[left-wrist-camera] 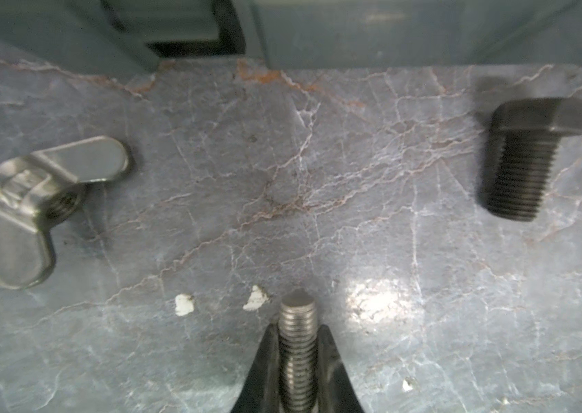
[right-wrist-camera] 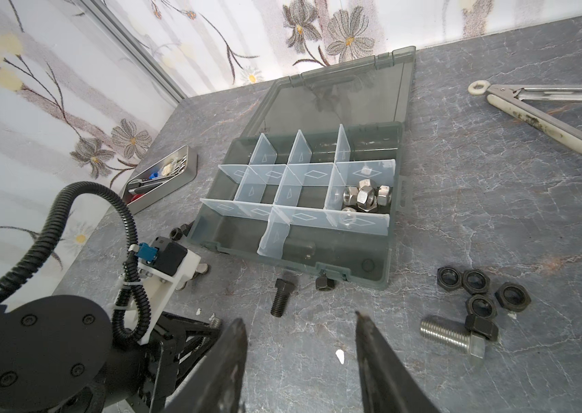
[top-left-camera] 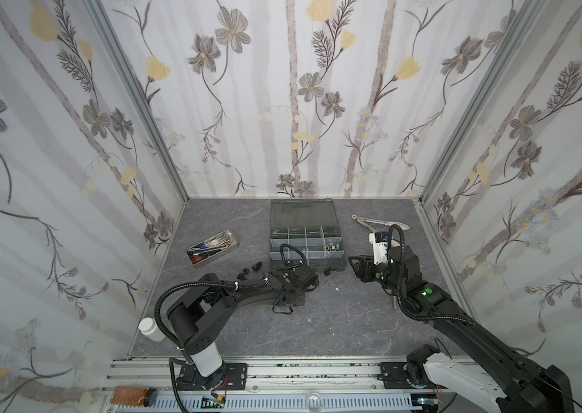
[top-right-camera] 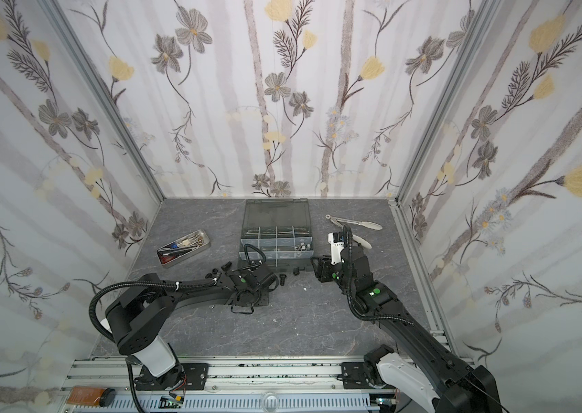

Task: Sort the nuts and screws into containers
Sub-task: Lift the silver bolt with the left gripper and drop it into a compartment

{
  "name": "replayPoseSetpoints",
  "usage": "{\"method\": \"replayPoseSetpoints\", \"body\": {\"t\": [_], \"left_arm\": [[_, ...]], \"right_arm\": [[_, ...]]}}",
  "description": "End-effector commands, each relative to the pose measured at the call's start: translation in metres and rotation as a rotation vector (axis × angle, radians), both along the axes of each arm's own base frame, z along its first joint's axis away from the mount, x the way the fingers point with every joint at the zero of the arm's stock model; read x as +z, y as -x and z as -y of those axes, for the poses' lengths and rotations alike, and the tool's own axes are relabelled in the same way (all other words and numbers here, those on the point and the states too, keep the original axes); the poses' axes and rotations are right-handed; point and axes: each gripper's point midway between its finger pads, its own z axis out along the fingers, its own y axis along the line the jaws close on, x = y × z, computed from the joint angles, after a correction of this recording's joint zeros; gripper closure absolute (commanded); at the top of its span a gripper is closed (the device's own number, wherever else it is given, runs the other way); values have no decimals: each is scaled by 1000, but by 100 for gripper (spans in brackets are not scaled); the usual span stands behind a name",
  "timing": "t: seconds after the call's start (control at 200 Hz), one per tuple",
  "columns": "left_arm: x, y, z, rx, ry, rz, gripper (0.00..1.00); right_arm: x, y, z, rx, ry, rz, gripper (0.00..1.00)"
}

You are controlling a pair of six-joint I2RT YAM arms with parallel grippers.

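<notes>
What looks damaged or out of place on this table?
Small white flecks dot the grey marble-pattern tabletop near the shiny silver wing nut; they look like chips or debris, I cannot tell which.

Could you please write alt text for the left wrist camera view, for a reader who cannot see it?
The left tool is shut on a silver screw over the grey table. A silver wing nut and a black screw lie apart on it, near the box.

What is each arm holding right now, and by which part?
Left jaws grip a silver screw by its threaded shank; tip protrudes. Right jaws open, holding nothing.
</notes>
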Motion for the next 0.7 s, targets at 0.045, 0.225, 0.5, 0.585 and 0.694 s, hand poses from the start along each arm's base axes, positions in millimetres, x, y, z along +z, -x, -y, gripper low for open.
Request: {"method": "replayPoseSetpoints", "body": {"t": [0.045, 0.225, 0.5, 0.585, 0.694], "left_arm": [[11, -15, 5, -4, 11, 42, 87], [31, -32, 17, -29, 37, 83, 90], [89, -69, 46, -76, 109, 172, 90], [106, -87, 60, -101, 125, 200, 90], [113, -111, 74, -121, 146, 206, 90]], "right_arm": [[-2, 2, 7, -31, 8, 7, 49], [-4, 4, 12, -47, 16, 1, 49], [-8, 6, 14, -62, 19, -15, 49], [-11, 6, 16, -69, 22, -24, 49], [-16, 8, 17, -72, 24, -38, 49]]}}
